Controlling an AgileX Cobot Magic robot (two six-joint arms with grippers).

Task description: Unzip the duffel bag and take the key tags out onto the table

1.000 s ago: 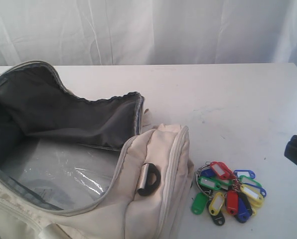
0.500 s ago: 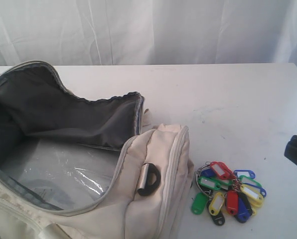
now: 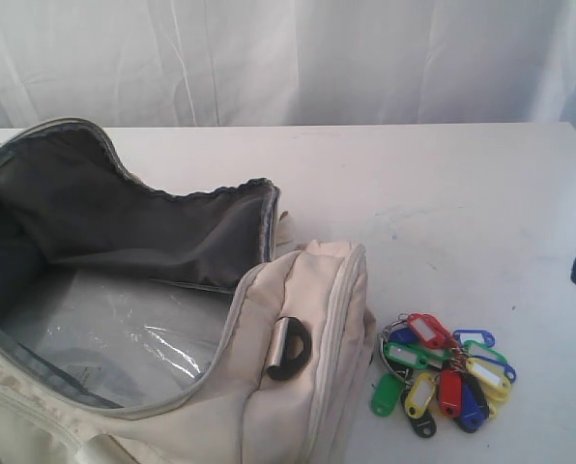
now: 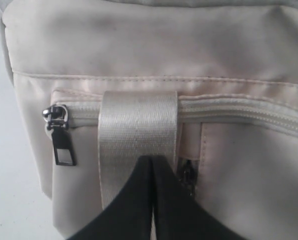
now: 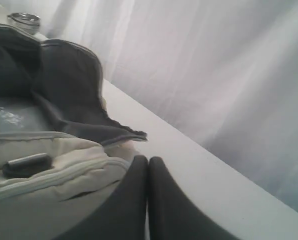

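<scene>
Seemingly finished: duffel bag (image 3: pixel 298 387) unzipped, key tags (image 3: pixel 443 372) on desk (image 3: pixel 443 193) (just beside it), left end effector (image 4: pixel 151 200) and right end effector (image 5: pixel 148 200) closed, empty; next, parking.

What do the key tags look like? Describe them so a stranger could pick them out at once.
On the white table, a big cream duffel bag lies unzipped at the left of the exterior view. Just right of its end, on bare tabletop, lie the key tags. They are the only bright thing there: red, green, blue, yellow and black tags on metal rings.
</scene>
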